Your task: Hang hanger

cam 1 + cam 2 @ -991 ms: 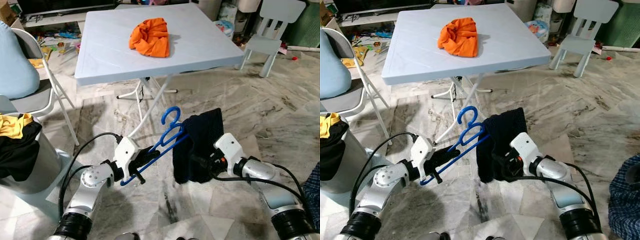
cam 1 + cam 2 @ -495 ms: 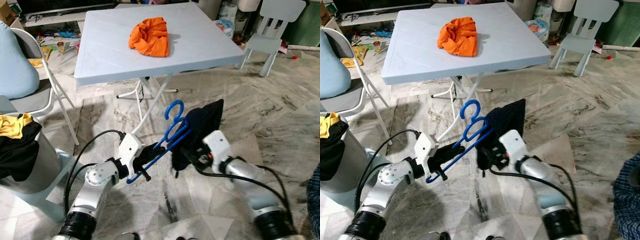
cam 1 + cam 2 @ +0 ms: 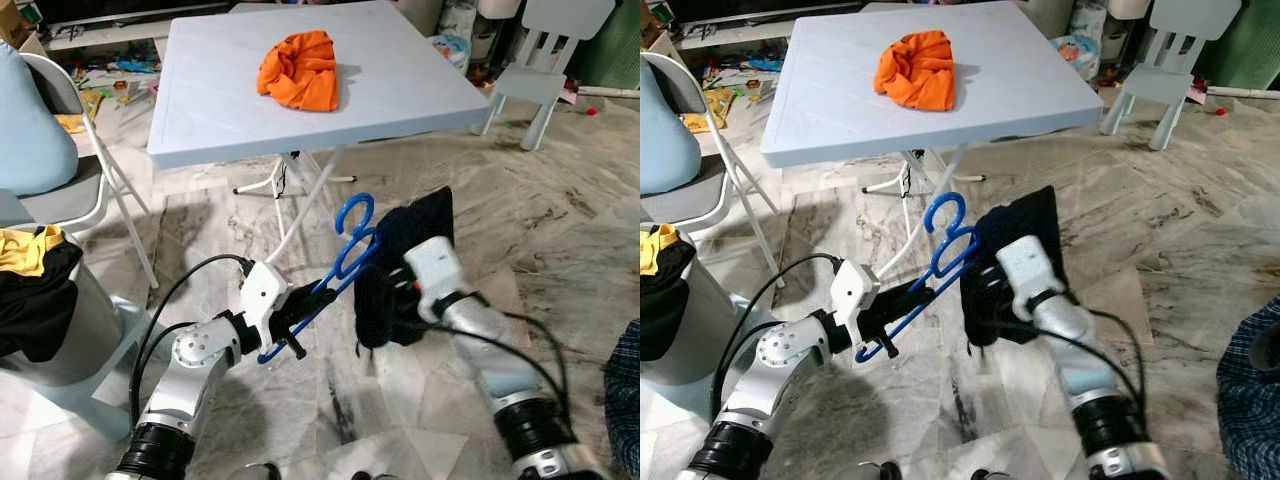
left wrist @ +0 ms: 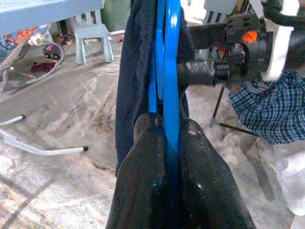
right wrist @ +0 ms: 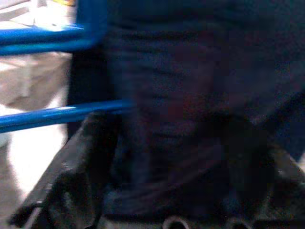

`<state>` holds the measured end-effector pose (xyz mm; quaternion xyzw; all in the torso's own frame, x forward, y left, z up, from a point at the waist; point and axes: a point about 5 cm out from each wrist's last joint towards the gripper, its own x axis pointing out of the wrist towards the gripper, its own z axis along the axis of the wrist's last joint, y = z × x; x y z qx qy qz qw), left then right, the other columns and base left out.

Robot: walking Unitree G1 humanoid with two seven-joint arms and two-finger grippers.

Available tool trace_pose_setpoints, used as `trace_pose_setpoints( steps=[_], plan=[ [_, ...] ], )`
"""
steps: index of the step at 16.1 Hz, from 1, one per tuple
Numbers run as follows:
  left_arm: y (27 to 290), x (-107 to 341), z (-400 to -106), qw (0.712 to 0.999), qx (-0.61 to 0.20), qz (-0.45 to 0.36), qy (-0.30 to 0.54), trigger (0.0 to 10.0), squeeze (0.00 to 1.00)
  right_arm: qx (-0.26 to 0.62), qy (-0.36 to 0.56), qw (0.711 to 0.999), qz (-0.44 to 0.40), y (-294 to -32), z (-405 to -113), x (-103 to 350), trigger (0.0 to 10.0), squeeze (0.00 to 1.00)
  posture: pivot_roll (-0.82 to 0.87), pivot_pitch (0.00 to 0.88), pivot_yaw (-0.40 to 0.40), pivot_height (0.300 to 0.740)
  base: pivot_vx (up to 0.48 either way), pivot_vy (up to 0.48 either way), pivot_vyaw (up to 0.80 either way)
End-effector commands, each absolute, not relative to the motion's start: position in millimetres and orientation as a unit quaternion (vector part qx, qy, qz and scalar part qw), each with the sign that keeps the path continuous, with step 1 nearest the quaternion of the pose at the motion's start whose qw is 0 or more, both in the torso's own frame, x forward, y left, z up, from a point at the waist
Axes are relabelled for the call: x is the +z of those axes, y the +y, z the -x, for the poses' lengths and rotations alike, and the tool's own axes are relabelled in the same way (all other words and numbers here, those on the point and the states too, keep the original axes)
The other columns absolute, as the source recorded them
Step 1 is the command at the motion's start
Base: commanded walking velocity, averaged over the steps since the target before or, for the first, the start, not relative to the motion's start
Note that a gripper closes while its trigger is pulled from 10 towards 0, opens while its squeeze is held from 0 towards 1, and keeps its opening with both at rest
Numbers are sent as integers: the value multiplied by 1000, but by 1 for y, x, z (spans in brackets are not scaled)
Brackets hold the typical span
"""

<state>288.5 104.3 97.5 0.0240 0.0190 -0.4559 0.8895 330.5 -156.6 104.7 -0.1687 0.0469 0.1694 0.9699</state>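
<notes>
**Left gripper clamping blue hanger, garment at right**

Left gripper (image 4: 167,138) is pinching the lower bar of the blue hanger (image 3: 345,252), fingers closed tight on it, above the marble floor (image 3: 560,220). Right gripper (image 3: 385,300) is pressing into the dark garment (image 3: 405,262) draped on the hanger; its finger spacing cannot be told. No readable writing is showing. Folding table (image 3: 220,100), carrying an orange cloth (image 3: 300,70), is standing just beyond the hook. Folding chair (image 3: 75,190) and laundry bin (image 3: 70,330) are sitting at the left; open floor is lying at the right.
</notes>
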Motion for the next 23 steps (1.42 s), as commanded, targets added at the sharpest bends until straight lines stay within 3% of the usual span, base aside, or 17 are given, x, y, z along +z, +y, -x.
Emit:
trace_pose_setpoints(
  steps=[1, 14, 23],
  plan=[
    [101, 103, -286, 883, -468, -22, 5, 0, 0, 151, 35, 973, 171, -163, -334, 111, 0, 0, -31, 142, 3, 740, 0, 0, 0],
    [92, 104, -282, 873, -488, -32, 6, 0, 0, 106, 29, 983, 148, -180, -344, 112, 0, 0, -39, 130, -8, 740, 0, 0, 0],
    [96, 90, -281, 873, -484, -56, 30, 0, 0, -26, -85, 986, 142, -205, -356, 171, 0, 0, -52, 119, -18, 740, 0, 0, 0]
  ],
)
